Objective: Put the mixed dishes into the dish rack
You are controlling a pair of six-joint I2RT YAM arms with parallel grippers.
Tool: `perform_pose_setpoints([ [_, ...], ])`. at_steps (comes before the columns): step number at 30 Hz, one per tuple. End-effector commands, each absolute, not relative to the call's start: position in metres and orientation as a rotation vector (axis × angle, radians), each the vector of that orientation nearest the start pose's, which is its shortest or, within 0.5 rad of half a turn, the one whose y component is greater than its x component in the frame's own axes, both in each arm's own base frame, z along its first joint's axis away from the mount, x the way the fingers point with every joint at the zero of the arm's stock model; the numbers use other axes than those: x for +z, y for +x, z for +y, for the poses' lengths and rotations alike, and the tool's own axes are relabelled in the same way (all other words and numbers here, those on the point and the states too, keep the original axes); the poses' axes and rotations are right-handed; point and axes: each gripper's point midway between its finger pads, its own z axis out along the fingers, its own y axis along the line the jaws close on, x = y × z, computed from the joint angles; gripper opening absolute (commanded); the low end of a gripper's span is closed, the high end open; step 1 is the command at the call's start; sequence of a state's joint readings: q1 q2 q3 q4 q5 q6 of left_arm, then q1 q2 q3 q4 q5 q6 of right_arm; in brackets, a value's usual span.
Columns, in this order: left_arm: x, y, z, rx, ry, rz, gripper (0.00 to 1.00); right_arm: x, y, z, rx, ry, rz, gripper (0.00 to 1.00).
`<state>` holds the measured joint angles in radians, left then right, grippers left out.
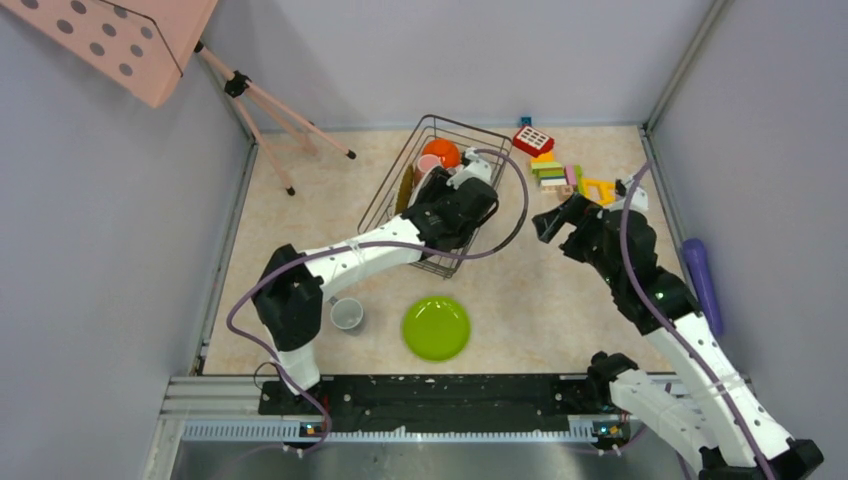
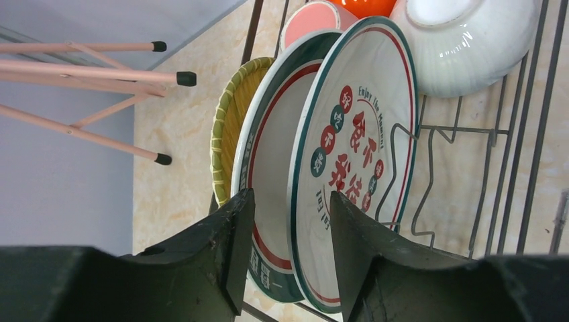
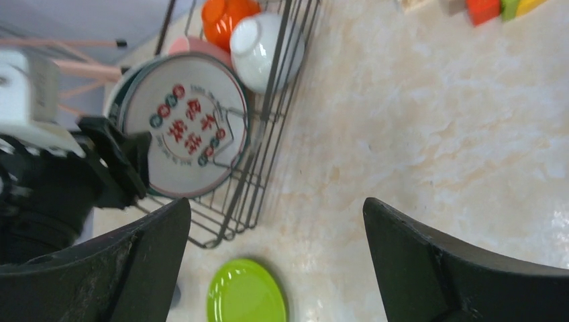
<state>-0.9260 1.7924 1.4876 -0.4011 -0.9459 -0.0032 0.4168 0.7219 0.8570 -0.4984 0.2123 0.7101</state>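
While I am holding my left gripper (image 2: 290, 201) over the rectangular dark metal wire dish rack (image 1: 500, 135), its jaws are standing apart. They are straddling the rim of the front one of two upright round white plates with dark green-and-red rims. I cannot tell whether either finger is touching a rim. A round woven straw mat (image 2: 231, 127) is leaning behind them. A pink cup (image 2: 312, 17), an orange bowl (image 1: 440, 152) and a white bowl are sitting at the rack's far end.

My right gripper (image 1: 550, 222) is hovering wide open above the table, right of the rack, holding nothing. The round lime-green plate (image 1: 436, 328) and a whitish cup (image 1: 347, 314) are lying on the table near my bases, not yet loaded.

Caution: any sideways drift of the left wrist is risking a finger catching a rim and tipping both plates. A crooked withdrawal is risking the same.
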Motion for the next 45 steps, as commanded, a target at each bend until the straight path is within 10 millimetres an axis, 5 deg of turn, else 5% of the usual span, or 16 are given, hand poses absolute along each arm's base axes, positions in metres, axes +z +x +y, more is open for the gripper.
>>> perform_pose_setpoints([
  [1,0.251,0.376,-0.258,0.411,0.352,1.906,0.52,0.224,0.246,0.133,0.669,0.330,2.071,0.95],
  [6,0.272,0.373,-0.255,0.343,0.333,1.904,0.53,0.177,0.224,0.166,0.840,0.175,2.231,0.86],
  [10,0.300,0.362,-0.258,0.118,0.296,1.908,0.57,0.128,0.203,0.192,0.963,0.047,2.398,0.74],
  [17,0.331,0.327,-0.245,-0.248,0.240,1.905,0.69,0.094,0.181,0.222,0.981,-0.019,2.465,0.65],
  [29,0.307,0.259,-0.186,-0.536,0.066,1.920,0.71,0.054,0.170,0.252,0.943,0.030,2.514,0.55],
  [40,0.270,0.223,-0.163,-0.611,-0.004,1.986,0.71,0.037,0.169,0.285,0.898,-0.040,2.549,0.48],
  [45,0.271,0.217,-0.160,-0.631,-0.009,1.978,0.71,0.026,0.169,0.285,0.870,-0.042,2.569,0.18],
])
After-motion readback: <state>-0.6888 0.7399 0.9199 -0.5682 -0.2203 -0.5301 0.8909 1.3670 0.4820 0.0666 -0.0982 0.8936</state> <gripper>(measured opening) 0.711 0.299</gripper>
